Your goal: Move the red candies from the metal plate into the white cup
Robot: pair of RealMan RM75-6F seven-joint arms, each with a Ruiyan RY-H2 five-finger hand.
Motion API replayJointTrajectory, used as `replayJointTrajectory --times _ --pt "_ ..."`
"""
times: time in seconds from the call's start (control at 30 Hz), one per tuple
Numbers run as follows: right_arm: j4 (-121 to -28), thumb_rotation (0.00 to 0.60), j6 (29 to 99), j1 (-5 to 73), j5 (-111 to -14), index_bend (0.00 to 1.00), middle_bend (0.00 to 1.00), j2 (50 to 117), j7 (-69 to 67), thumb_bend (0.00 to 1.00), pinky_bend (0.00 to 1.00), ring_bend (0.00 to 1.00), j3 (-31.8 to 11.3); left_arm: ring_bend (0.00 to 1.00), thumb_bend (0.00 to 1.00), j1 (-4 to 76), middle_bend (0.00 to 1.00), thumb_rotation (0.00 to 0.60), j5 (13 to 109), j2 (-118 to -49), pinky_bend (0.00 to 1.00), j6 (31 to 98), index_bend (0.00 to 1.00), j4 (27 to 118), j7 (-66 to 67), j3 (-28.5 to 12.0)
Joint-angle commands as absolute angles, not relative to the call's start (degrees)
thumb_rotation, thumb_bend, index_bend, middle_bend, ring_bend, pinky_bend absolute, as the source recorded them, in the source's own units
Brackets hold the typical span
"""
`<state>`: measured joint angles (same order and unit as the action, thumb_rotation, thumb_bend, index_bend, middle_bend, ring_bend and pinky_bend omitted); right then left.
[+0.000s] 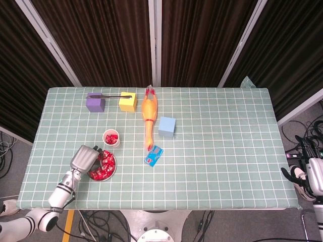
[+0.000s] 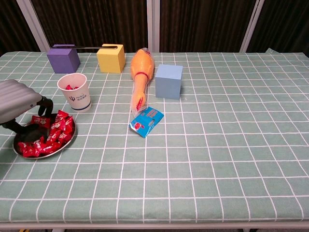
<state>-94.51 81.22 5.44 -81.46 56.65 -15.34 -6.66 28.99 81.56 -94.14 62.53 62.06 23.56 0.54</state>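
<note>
Reaching into the metal plate (image 2: 67, 143), the left hand (image 2: 17, 104) grabs at red candies (image 2: 50, 135); whether its fingers (image 2: 44, 107) hold one cannot be told. Next comes lifting to the white cup (image 2: 75, 92).

A shallow round metal plate (image 2: 67, 141) at the left edge of the chest view holds a heap of red wrapped candies (image 2: 54, 136), and just above it in the frame stands an upright white cup (image 2: 75, 92) with a few red candies inside.
</note>
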Motion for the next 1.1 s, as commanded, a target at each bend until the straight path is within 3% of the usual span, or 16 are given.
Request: replayJointTrajectory --times 0.03,1.1 --pt "-94.5 0.600 81.2 5.4 -81.4 0.01 0.10 56.7 -15.4 0.15 0.39 0.02 -6.6 0.91 0.36 29.0 0.57 0.600 81.4 -94.4 1.00 62.2 0.51 61.7 24.0 0.4" --pt "-94.3 0.600 81.0 5.4 -81.1 0.01 0.10 56.5 -15.6 0.16 0.39 0.02 -6.7 0.91 0.36 28.2 0.59 0.600 81.1 -94.8 1.00 61.4 0.53 63.9 28.4 0.6"
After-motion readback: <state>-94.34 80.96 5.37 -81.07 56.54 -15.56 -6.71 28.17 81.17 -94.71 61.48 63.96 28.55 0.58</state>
